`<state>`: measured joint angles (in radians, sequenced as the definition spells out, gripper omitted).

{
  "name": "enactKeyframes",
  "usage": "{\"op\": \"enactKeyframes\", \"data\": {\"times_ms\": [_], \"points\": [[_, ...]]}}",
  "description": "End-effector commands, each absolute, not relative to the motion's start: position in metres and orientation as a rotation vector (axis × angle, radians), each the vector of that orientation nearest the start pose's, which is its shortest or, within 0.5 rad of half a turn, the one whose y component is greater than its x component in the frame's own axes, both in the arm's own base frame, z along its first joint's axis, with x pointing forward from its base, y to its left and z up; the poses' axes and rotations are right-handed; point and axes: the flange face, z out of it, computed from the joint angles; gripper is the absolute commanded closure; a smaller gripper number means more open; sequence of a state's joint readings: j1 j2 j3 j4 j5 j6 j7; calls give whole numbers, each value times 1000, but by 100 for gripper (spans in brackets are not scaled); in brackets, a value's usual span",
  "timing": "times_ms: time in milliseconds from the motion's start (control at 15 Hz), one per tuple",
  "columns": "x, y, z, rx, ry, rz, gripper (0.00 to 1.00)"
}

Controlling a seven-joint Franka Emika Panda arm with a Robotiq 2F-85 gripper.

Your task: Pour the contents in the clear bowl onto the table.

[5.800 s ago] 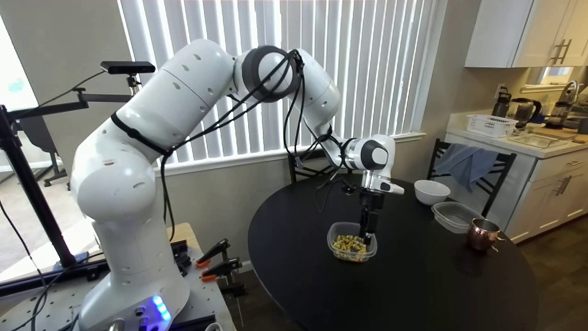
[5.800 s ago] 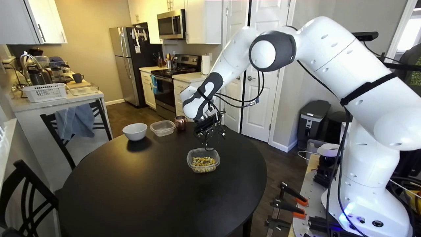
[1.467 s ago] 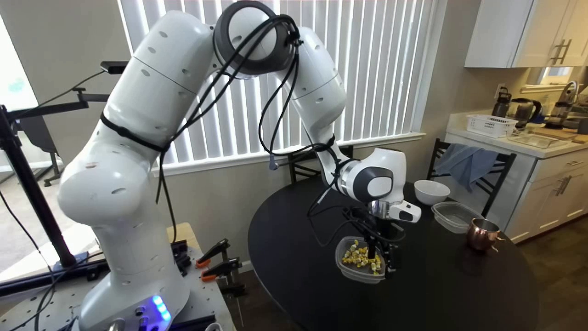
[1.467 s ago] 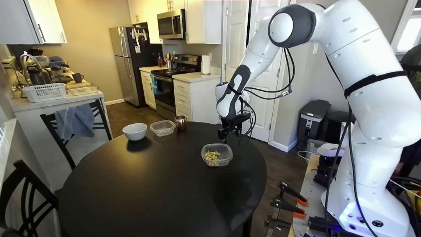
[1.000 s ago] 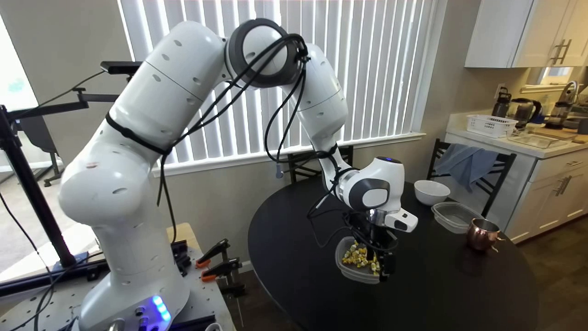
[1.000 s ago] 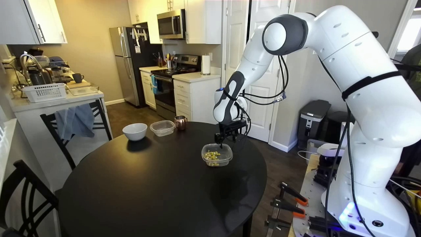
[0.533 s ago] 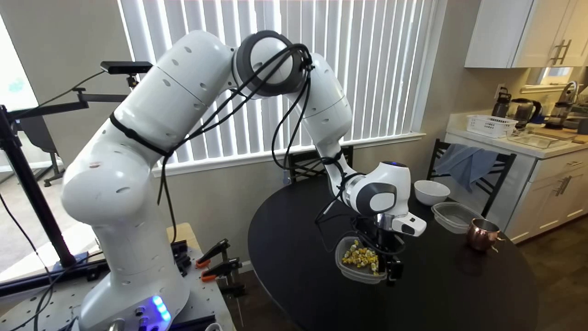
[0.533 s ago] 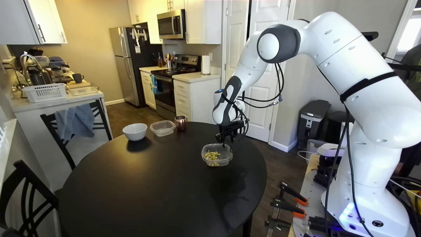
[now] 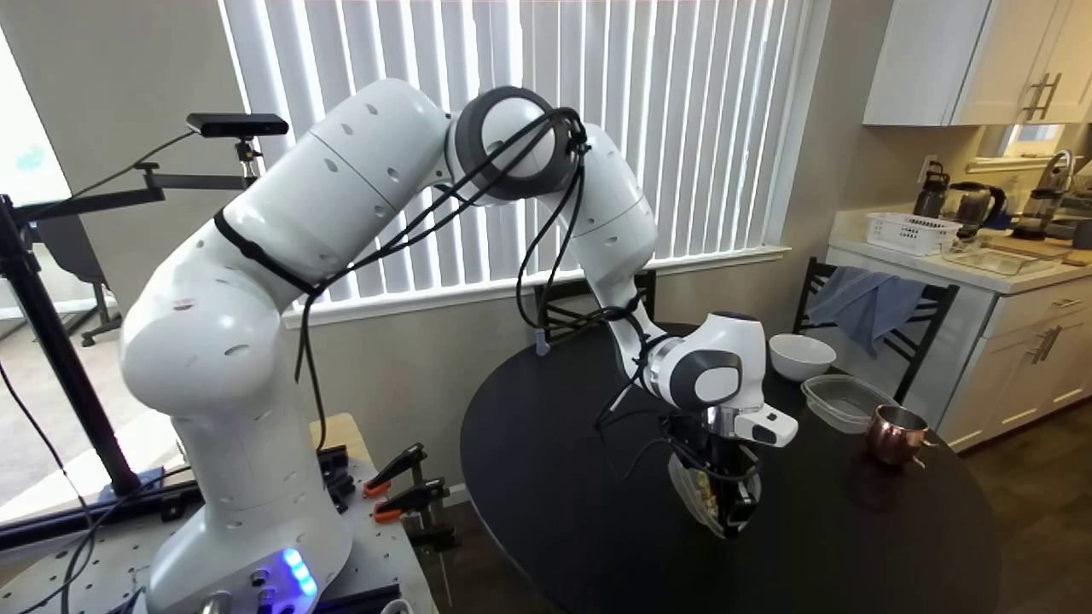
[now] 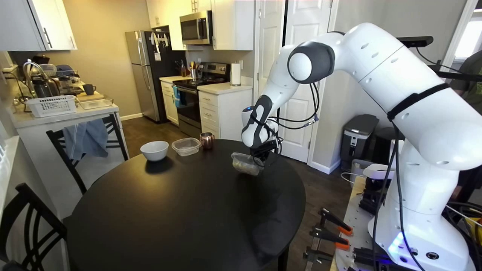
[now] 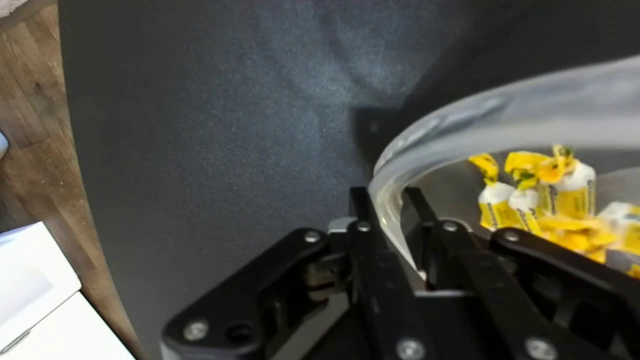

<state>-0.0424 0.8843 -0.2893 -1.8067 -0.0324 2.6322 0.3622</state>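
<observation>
The clear bowl is tilted, with its side wall pinched between my gripper's fingers; in the wrist view its rim curves away to the right. My gripper has one finger outside the wall and one inside. The contents, yellow-and-white wrapped pieces, lie inside the bowl. In an exterior view the gripper covers much of the bowl, and only a little yellow shows. The bowl seems raised off the black table; whether its lower edge touches cannot be made out.
Toward the table's far edge stand a white bowl, a second transparent container and a copper mug. Chairs stand at the table's edge. Loose cables hang beside the wrist.
Half a second ago the bowl sat level with the gripper at its edge. The jaws have since closed on its wall, and the bowl has tipped and shifted with the gripper.
</observation>
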Motion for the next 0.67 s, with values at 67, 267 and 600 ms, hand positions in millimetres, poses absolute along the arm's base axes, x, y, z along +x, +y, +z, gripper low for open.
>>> {"op": "enactKeyframes", "data": {"times_ms": [67,267,600], "points": [[596,-201,72,-3253,963,54,56],[596,-202,74,-3254,960,45,44],[593,-205,83,-3243,934,6,13]]}}
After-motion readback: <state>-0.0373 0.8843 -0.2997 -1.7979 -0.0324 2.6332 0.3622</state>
